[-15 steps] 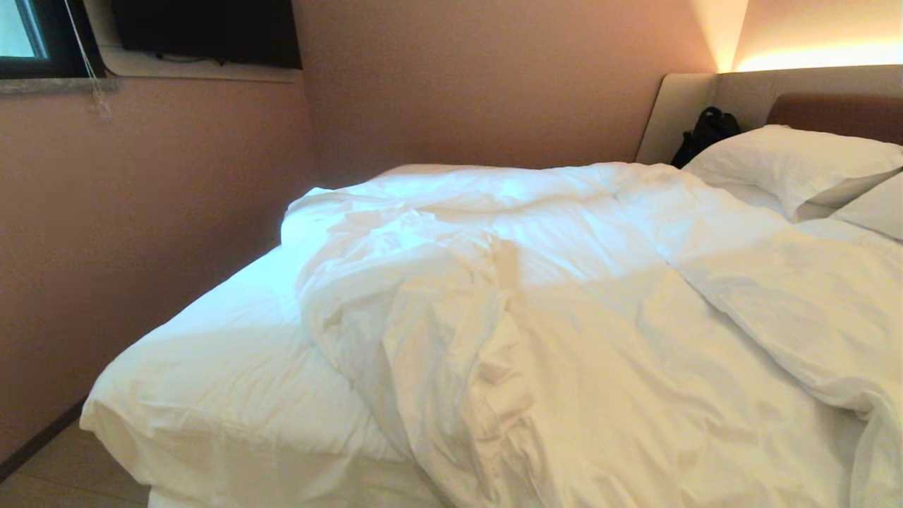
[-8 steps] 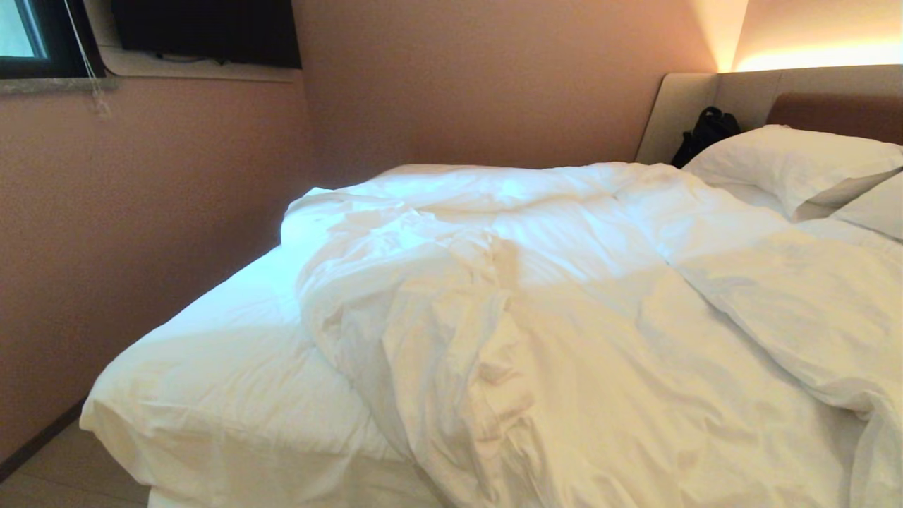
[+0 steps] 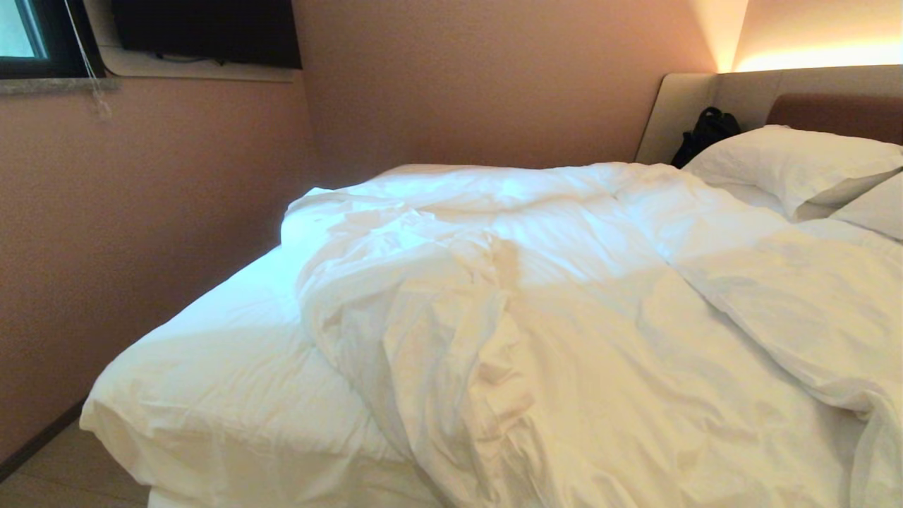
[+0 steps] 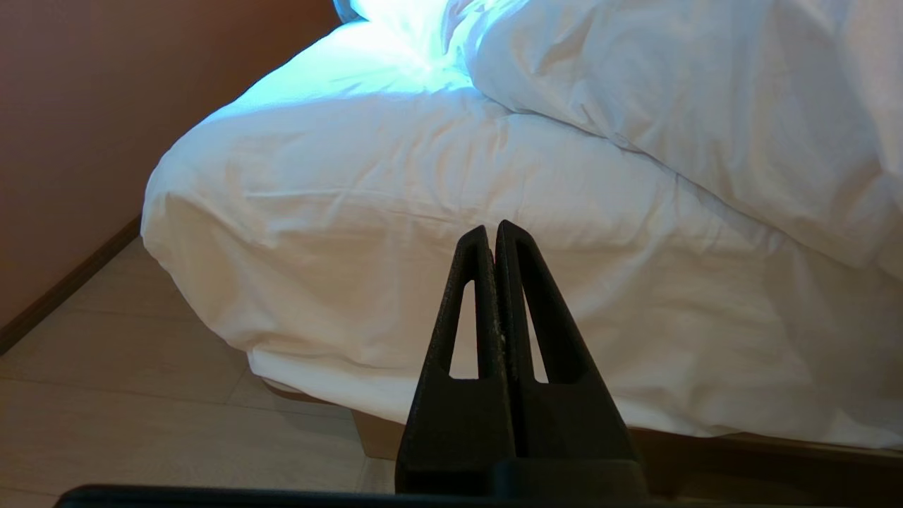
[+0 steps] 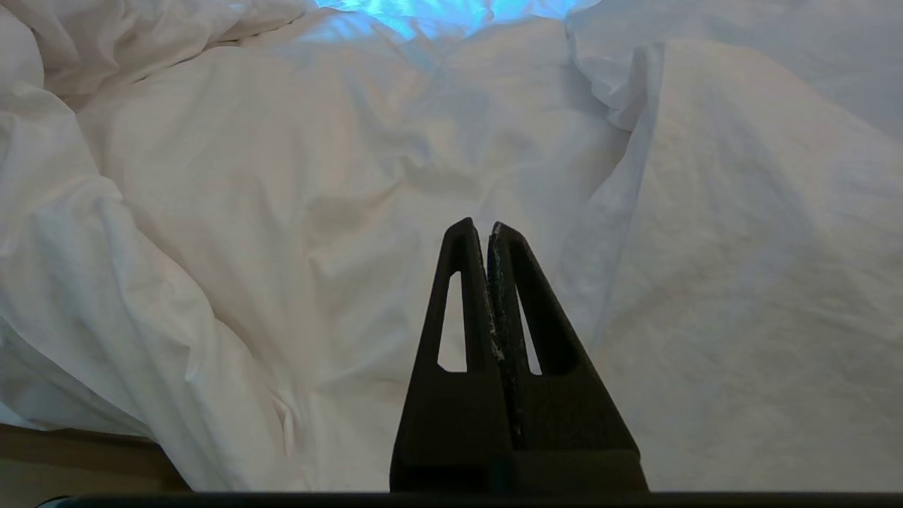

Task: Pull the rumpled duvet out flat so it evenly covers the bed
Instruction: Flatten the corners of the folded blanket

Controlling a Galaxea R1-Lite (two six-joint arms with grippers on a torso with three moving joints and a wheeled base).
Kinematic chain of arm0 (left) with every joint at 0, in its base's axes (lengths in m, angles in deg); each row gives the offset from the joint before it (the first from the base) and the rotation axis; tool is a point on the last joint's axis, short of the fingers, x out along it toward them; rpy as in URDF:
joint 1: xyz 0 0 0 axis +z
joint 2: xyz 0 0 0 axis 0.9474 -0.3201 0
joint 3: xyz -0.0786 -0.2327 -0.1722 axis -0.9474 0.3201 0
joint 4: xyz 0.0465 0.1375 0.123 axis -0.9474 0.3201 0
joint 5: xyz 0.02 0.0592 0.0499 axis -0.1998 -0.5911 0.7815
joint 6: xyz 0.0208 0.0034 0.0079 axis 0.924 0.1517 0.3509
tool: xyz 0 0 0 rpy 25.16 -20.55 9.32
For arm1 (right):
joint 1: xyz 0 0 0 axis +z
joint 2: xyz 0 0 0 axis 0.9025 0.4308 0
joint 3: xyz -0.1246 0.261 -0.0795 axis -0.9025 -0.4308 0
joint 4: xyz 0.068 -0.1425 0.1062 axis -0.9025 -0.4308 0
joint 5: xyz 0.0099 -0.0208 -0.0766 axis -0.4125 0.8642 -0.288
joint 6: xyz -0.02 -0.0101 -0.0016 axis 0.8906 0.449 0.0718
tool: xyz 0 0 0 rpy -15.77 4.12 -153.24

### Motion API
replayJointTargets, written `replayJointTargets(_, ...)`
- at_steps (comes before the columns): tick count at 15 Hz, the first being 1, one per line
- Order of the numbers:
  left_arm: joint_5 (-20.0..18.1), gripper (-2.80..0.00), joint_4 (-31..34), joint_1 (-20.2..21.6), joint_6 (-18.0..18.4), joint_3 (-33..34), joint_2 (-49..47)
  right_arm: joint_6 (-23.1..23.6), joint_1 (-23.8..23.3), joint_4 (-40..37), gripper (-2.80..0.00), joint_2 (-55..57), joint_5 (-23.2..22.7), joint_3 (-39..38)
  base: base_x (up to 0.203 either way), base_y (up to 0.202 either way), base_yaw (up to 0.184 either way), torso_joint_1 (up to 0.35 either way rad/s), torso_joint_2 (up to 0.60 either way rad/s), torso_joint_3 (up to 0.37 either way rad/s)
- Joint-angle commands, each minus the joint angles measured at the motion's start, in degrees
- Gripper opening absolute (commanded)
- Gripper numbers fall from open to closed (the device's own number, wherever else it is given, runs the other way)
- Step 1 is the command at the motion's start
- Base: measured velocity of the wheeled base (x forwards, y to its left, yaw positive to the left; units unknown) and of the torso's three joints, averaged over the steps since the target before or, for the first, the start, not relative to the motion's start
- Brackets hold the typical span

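Left gripper [image 4: 494,227]: jaws pressed together, holding nothing, aimed at the bare foot corner of the bed [image 3: 211,395], short of it. Right gripper [image 5: 480,226]: likewise closed and empty, facing a creased slope of the duvet [image 3: 564,317], not touching.

Head view, near to far: duvet bunched from 6 o'clock up through centre, with its thick rolled edge [image 3: 395,331] running toward 10 o'clock. That leaves the sheeted mattress exposed at 8 o'clock.

Judgement: the rolled edge is the graspable feature. Floor strip [image 3: 63,466] and wall [image 3: 141,233] at 8–9 o'clock leave little room. Pillows [image 3: 790,166] lie at 2 o'clock.
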Motion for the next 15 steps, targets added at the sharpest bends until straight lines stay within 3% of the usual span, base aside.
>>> replayJointTargets(1,0.0,-2.8,0.02,0.02,-0.01,0.01,0.02,0.04,0.02,0.04,-2.8,-0.05,-0.05,-0.01,0.0,0.0,0.0,0.0,0.0,0.0)
replayJointTargets(15,0.0,-2.8,0.02,0.02,-0.01,0.01,0.02,0.04,0.02,0.04,-2.8,-0.05,-0.05,-0.01,0.0,0.0,0.0,0.0,0.0,0.0)
